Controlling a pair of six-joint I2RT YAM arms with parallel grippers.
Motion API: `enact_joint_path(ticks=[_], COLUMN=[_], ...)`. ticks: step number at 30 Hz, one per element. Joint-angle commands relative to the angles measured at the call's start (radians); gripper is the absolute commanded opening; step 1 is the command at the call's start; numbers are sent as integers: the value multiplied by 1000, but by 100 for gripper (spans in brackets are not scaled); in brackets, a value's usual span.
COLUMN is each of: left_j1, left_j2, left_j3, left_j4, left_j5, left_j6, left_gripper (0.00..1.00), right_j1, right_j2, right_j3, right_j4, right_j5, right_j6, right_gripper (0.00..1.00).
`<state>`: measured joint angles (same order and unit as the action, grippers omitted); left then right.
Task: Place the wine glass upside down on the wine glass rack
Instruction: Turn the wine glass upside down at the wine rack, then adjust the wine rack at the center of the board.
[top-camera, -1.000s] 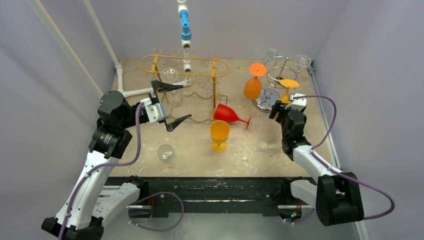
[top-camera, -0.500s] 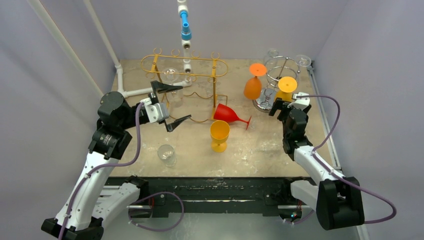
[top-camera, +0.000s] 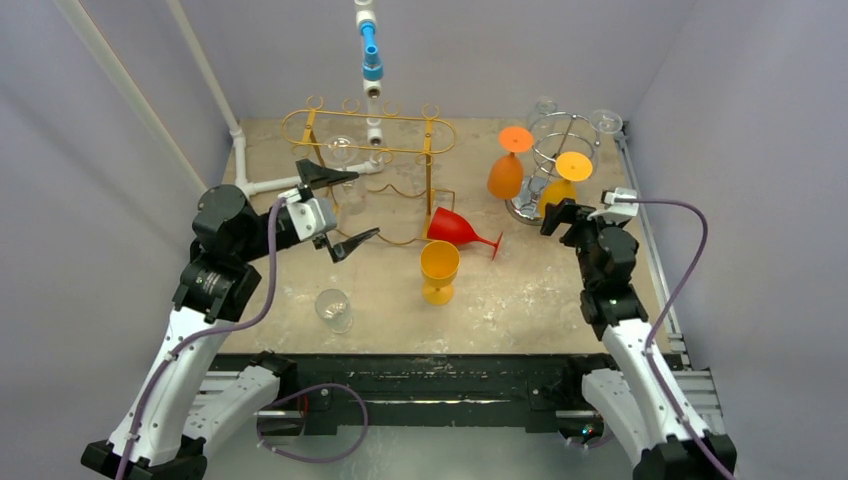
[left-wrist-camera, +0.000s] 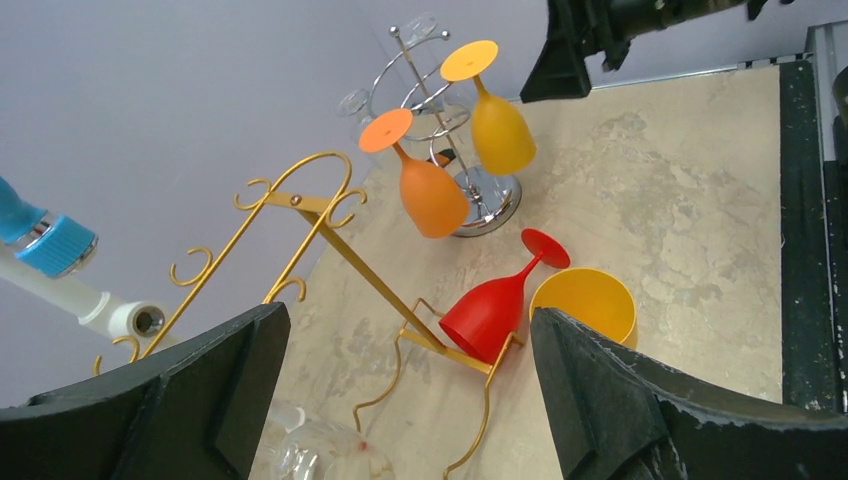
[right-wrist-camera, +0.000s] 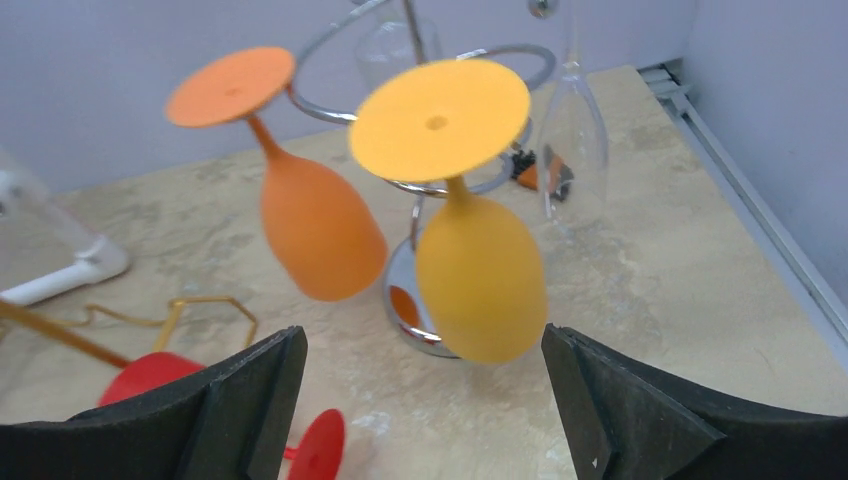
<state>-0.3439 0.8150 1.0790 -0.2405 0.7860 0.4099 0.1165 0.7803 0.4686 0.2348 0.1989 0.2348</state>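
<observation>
Hanging in the chrome rack (right-wrist-camera: 405, 275) already, that yellow wine glass (right-wrist-camera: 480, 280)?

Yep, upside down, foot up, right beside the orange glass (right-wrist-camera: 320, 240). The right fingers (right-wrist-camera: 250, 410) are spread wide just short of it, gripping nothing. The left fingers (left-wrist-camera: 180, 400) gape empty too, over by the gold rack (left-wrist-camera: 298, 200).

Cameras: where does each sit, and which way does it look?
Top external: high behind, looking down on the table; left arm and right arm show.
Left wrist: on the left arm, looking across to the silver rack; its black fingers frame the bottom.
Right wrist: on the right arm, close to that rack; its fingers show below.
Shared: all three see the hanging yellow glass and orange glass.
</observation>
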Motion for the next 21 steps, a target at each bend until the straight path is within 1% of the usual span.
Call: enact_joint_path(ticks=[1, 5, 7, 8, 9, 12, 13, 15, 17, 18, 19, 21], left_j1=[-4, -4, -4, -4, -4, -4, -4, -4, -4, -4, -4, -4], left_j2=[0, 22, 43, 54, 68, 115, 127, 151, 169, 174, 178, 184], left_j3=[83, 174, 229, 255, 279, 354, 375, 405, 424, 428, 430, 429], left_j4=[-64, -134, -184, -213, -238, -323, -358, -403, -443, -455, -465, -483], left_j5=[-112, -269, -354, -393, -433, -525, -556, -625, -690, -722, -762, -804], left_j6=[-59, -105, -117, -128, -140, -163, -169, -182, -184, -188, -191, -195], left_gripper=[100, 100, 100, 100, 100, 100, 100, 99, 98, 97, 96, 95], right_j1=[-4, -3, -2, -2, -3, 2, 13, 70, 209, 249, 275, 300], right_j2=[-132, -176, -156, -122, -93, 37, 84, 189, 296, 361, 420, 539], right_j3=[157, 275, 352, 395, 443, 588, 632, 735, 844, 904, 992, 1086], right_j4=[-291, -502, -573, -594, -605, -592, -581, -571, -574, -585, -602, -613], right_j5=[-187, -278, -304, -320, -337, -410, -429, -423, -327, -313, -320, -337], right_j6=[82, 116, 116, 117, 120, 145, 158, 165, 145, 136, 132, 143], right_gripper=[99, 99, 95, 92, 87, 75, 72, 74, 78, 80, 80, 82])
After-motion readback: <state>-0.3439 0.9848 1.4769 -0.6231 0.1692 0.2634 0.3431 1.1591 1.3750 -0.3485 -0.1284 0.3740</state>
